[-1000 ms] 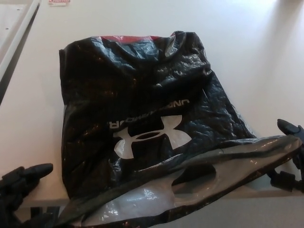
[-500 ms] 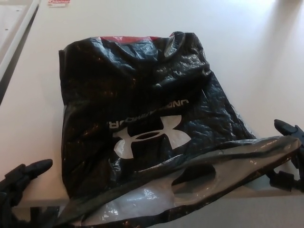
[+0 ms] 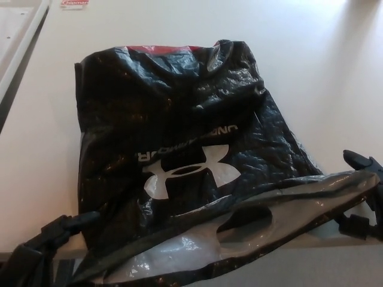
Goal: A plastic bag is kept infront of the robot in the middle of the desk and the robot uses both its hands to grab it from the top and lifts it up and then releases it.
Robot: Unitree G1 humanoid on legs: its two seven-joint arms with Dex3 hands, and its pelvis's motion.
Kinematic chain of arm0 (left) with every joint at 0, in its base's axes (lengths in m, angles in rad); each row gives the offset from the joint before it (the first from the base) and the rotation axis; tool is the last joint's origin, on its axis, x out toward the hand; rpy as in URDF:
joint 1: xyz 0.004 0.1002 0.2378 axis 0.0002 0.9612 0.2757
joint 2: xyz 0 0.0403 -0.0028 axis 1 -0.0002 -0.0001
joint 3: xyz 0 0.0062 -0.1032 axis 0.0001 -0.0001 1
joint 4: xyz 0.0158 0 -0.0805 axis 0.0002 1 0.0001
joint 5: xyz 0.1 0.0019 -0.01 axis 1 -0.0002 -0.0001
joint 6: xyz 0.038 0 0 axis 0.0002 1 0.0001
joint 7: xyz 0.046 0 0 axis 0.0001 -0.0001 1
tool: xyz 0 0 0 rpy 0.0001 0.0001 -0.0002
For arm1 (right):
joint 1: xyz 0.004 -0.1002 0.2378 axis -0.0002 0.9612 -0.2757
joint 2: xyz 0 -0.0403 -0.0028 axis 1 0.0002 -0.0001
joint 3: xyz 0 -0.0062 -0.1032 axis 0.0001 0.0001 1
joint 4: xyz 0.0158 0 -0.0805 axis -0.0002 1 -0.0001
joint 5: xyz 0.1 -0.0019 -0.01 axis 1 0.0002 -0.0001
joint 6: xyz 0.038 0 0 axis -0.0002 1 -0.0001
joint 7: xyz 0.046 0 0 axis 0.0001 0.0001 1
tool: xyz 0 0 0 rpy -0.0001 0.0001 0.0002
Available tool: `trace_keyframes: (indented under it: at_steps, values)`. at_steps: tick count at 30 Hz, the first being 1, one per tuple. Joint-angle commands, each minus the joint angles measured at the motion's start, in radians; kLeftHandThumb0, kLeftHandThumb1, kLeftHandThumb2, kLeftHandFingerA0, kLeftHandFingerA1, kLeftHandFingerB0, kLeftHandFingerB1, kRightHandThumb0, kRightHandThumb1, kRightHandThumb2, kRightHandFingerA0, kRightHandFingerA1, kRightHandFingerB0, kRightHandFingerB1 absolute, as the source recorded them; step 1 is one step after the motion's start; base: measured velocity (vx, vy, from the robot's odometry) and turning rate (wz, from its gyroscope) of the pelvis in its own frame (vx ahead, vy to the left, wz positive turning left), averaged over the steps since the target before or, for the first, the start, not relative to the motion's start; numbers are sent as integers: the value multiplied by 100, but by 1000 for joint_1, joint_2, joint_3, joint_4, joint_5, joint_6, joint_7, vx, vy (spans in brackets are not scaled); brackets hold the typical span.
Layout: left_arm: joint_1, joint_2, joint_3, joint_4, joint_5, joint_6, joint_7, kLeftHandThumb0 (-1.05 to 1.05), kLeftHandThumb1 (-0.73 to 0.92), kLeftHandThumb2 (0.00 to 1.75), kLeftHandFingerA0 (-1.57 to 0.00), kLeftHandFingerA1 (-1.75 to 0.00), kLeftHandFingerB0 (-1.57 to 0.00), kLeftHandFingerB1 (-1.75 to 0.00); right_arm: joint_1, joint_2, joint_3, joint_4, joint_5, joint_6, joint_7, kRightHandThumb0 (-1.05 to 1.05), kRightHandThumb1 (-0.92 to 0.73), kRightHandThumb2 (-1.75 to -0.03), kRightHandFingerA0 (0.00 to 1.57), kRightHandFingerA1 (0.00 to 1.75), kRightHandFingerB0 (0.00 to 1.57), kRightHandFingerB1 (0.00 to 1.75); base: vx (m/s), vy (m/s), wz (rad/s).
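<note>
Left hand (image 3: 51, 230) is touching the bag's (image 3: 179, 149) near-left corner, right hand (image 3: 362, 191) sits at the opposite edge. Can't tell if either's gripping. Bag's body is still on the table (image 3: 311, 66), so lift and release are both left.

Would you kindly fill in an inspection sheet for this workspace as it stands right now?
Surface: pale desk, bare around the bag.
Job's things: black plastic bag lying with its open mouth out over the desk's near edge, white logo up, cut-out handle at the near edge, red showing at the far edge.
Clutter: small red-and-white label at the far edge.
Hands: left hand at the bag's near-left corner; right hand at its near-right corner; grip on either cannot be told.
Cables: nothing seen.
Surroundings: light panel beyond a dark gap, far left.
</note>
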Motion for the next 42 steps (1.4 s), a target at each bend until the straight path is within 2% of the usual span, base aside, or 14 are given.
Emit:
trace_keyframes:
  at_steps: [1,13,25,27,28,29,30,31,33,34,35,36,38,42]
  values:
    - [49,16,-34,11,76,-71,-16,-40,52,56,-40,-38,-26,-31,14,8,18,30,15,52,53,-63,-50,-80,26,43,15,39,0,0,0]
    - [44,-36,-82,-1,119,-132,35,-34,54,58,-35,-34,-25,-31,-3,1,37,37,-21,40,15,-54,-61,-58,35,31,28,29,0,0,0]
    - [-29,-124,-96,85,206,-199,158,-31,57,58,-39,-34,-29,-32,-5,-12,87,63,-69,-20,-28,-62,-48,-78,32,45,26,42,0,0,0]
    - [-39,-136,-92,99,205,-200,172,-31,56,57,-40,-34,-30,-32,1,-12,93,57,-75,-25,-34,-56,-57,-57,42,35,38,34,0,0,0]
    - [-43,-143,-91,107,211,-207,185,-31,56,57,-41,-34,-30,-31,4,-13,95,57,-77,-35,-38,-54,-55,-57,52,41,62,41,0,0,0]
    - [-48,-149,-89,110,216,-209,197,-34,56,58,-44,-35,-33,-32,8,-10,96,52,-74,-45,-41,-50,-45,-84,78,106,72,105,0,0,0]
    - [-51,-153,-85,110,220,-207,208,-34,56,58,-44,-35,-33,-32,12,-5,95,46,-69,-55,-43,-50,-45,-84,78,106,72,105,0,0,0]
    - [-56,-156,-83,115,225,-211,215,-34,56,58,-46,-36,-36,-33,12,-1,92,48,-59,-63,-40,-46,-56,-56,72,158,64,142,0,0,0]
    - [-61,-165,-78,121,234,-213,233,-35,57,57,-53,-44,-50,-40,16,-1,91,51,-51,-90,-35,-52,-49,-84,107,133,78,117,0,0,0]
    - [-64,-165,-77,129,238,-227,238,-38,50,87,-51,-62,-52,-67,21,2,92,46,-49,-87,-38,-44,-64,-57,78,167,61,158,0,0,0]
    - [-68,-164,-75,135,242,-234,243,-36,59,58,-59,-64,-53,-88,23,3,92,46,-48,-91,-38,-47,-72,-55,73,172,55,165,0,0,0]
    - [-73,-163,-74,140,245,-236,248,-36,59,58,-59,-64,-53,-88,23,2,92,48,-47,-98,-36,-47,-72,-55,73,172,55,165,0,0,0]
    - [-90,-167,-73,160,222,-251,237,-36,61,59,-57,-137,-45,-130,29,10,80,36,-22,-79,-21,-44,-73,-53,68,175,51,167,0,0,0]
    - [-101,-175,-65,170,196,-245,229,-36,69,50,-53,-170,-41,-161,31,12,79,26,-24,-62,-23,-42,-69,-59,70,175,50,172,0,0,0]
